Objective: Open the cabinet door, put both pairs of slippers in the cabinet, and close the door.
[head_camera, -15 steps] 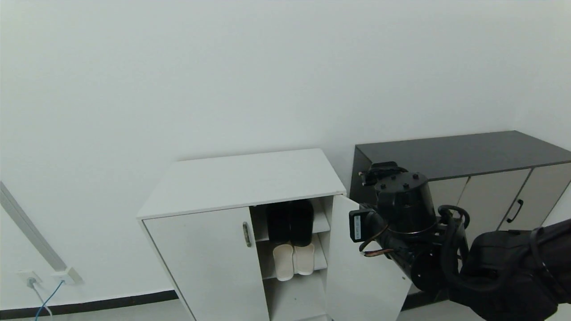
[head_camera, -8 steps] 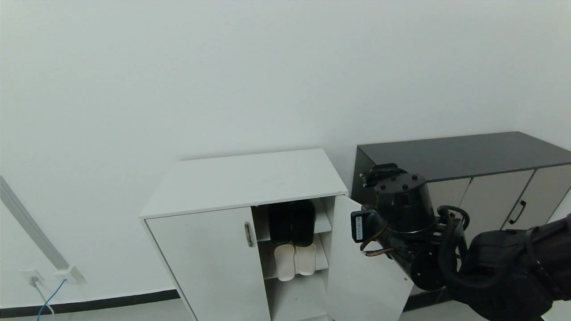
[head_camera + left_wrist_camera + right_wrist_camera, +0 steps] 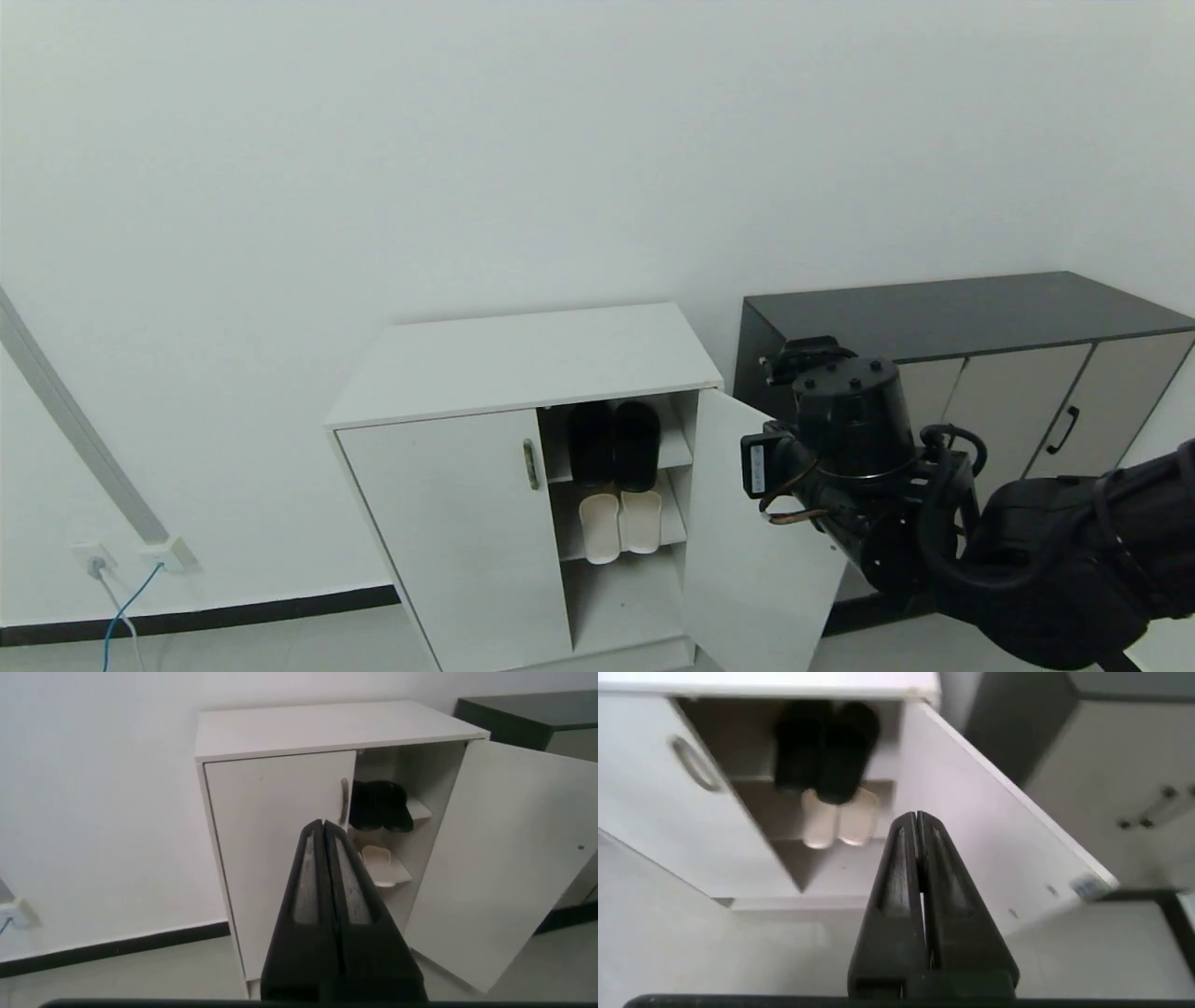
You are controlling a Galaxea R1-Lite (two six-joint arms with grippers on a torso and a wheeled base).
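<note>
The white cabinet (image 3: 523, 359) stands against the wall with its right door (image 3: 747, 541) swung open and its left door (image 3: 448, 532) closed. A black pair of slippers (image 3: 614, 443) lies on the upper shelf. Just below it, a white pair of slippers (image 3: 620, 523) lies on the middle shelf. My right arm hangs beside the open door's outer edge. My right gripper (image 3: 920, 819) is shut and holds nothing, facing the door (image 3: 990, 840) and both pairs of slippers (image 3: 825, 751). My left gripper (image 3: 324, 831) is shut and holds nothing, in front of the closed left door, well back from it.
A dark sideboard (image 3: 980, 317) with grey doors stands right of the cabinet, close behind the open door. Low on the left wall are sockets with cables (image 3: 131, 560) and a slanting conduit (image 3: 65, 420). Bare floor lies in front of the cabinet.
The whole head picture has shifted, so the camera has moved. The door stays open at about the same angle, and both pairs of slippers lie as before.
</note>
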